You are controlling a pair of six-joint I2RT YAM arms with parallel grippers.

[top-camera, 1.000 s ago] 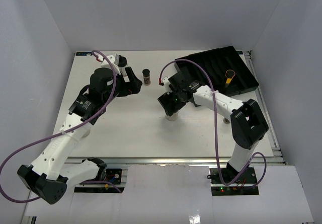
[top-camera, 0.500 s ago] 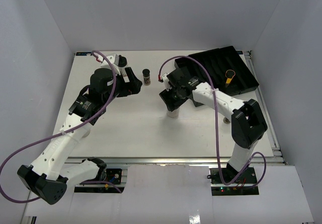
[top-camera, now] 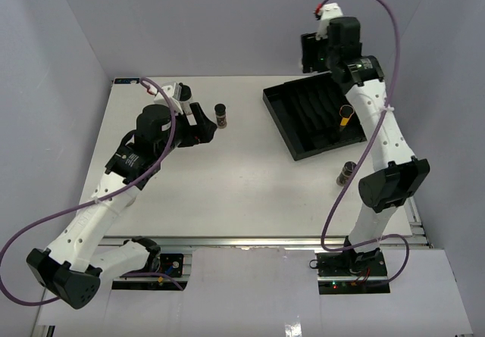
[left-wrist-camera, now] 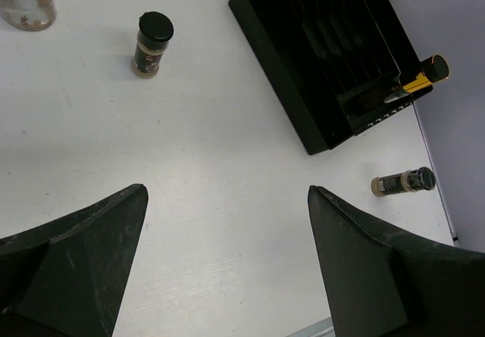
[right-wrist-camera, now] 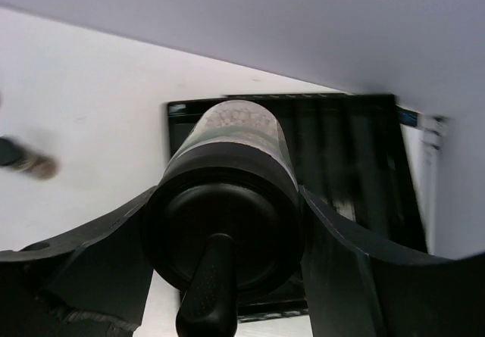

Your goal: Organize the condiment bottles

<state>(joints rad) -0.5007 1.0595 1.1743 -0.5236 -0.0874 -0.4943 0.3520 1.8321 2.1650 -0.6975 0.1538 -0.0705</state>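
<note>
My right hand (right-wrist-camera: pixel 227 201) has swung up off the table (top-camera: pixel 227 185), clenched on a whitish-grey jar (right-wrist-camera: pixel 239 125) high over the tray (top-camera: pixel 284 121). Nearest me, a loose jar (top-camera: pixel 346 173) stands beside that tray. The left hand (left-wrist-camera: pixel 226 201) gapes empty, and a brown jar (left-wrist-camera: pixel 151 45) stands beyond. I'd descend slowly, align the jar with a free slot near the yellow jar (top-camera: pixel 346 115), then release.

Your left gripper (left-wrist-camera: pixel 226 201) hangs wide open over the table (left-wrist-camera: pixel 227 125), nothing between its fingers. Beyond it: an upright jar (left-wrist-camera: pixel 151 44), a corner jar (left-wrist-camera: pixel 26 2) cut off top-left, a yellow jar (left-wrist-camera: pixel 421 78) standing in the tray (left-wrist-camera: pixel 288 49), and another upright jar (left-wrist-camera: pixel 403 182) near the tray.
</note>
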